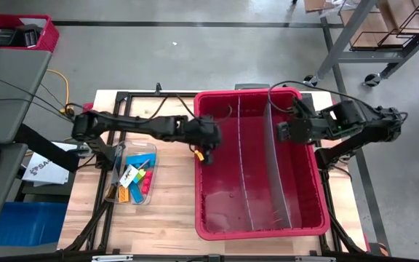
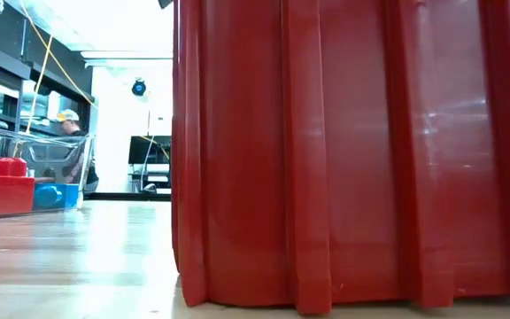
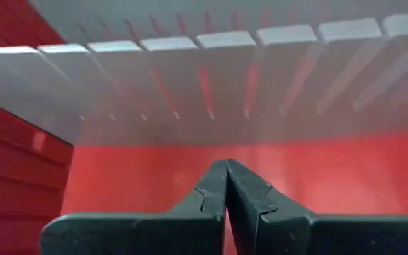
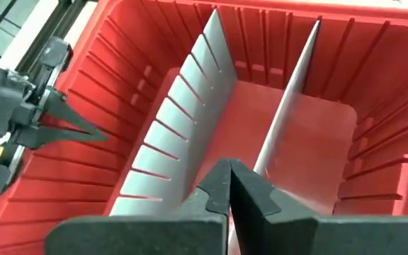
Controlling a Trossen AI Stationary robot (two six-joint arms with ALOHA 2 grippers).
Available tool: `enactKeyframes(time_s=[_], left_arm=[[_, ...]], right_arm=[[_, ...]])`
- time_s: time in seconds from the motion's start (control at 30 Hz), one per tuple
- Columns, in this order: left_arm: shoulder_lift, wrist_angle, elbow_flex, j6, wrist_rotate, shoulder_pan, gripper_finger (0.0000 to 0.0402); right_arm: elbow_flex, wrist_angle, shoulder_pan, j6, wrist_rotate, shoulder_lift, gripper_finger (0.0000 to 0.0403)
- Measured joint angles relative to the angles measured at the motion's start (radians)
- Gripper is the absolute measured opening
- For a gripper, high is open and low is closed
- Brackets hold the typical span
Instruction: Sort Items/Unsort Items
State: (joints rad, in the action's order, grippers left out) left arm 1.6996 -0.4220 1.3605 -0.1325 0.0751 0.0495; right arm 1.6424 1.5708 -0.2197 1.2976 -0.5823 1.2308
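Beside the large red plastic bin (image 1: 308, 211), on the tabletop's left half, a clear plastic tray (image 1: 150, 151) holds the small coloured blocky items (image 1: 134, 178); all three bin compartments appear empty, so sorting seems unstarted. Left fingers (image 1: 204, 158) and right fingers (image 1: 281, 131), both pressed together and empty, hover over the bin, apart from the items

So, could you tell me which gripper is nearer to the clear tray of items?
Left. The left gripper hangs inside the red bin beside the clear tray; the right gripper is farther across.
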Motion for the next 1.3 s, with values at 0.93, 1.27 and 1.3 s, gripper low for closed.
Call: enactKeyframes(time_s=[0.93, 1.27, 1.3], left_arm=[[-0.339, -0.496, -0.004, -0.232, 0.21, 0.247, 0.0], [-0.508, -0.532, -0.003, -0.208, 0.221, 0.294, 0.0], [-0.519, -0.533, -0.008, -0.2, 0.214, 0.3, 0.0]], right_arm=[[-0.038, 0.0, -0.149, 0.165, 0.065, 0.051, 0.0], [-0.218, 0.001, -0.145, 0.124, 0.474, 0.043, 0.0], [-0.214, 0.001, -0.166, 0.104, 0.496, 0.041, 0.0]])
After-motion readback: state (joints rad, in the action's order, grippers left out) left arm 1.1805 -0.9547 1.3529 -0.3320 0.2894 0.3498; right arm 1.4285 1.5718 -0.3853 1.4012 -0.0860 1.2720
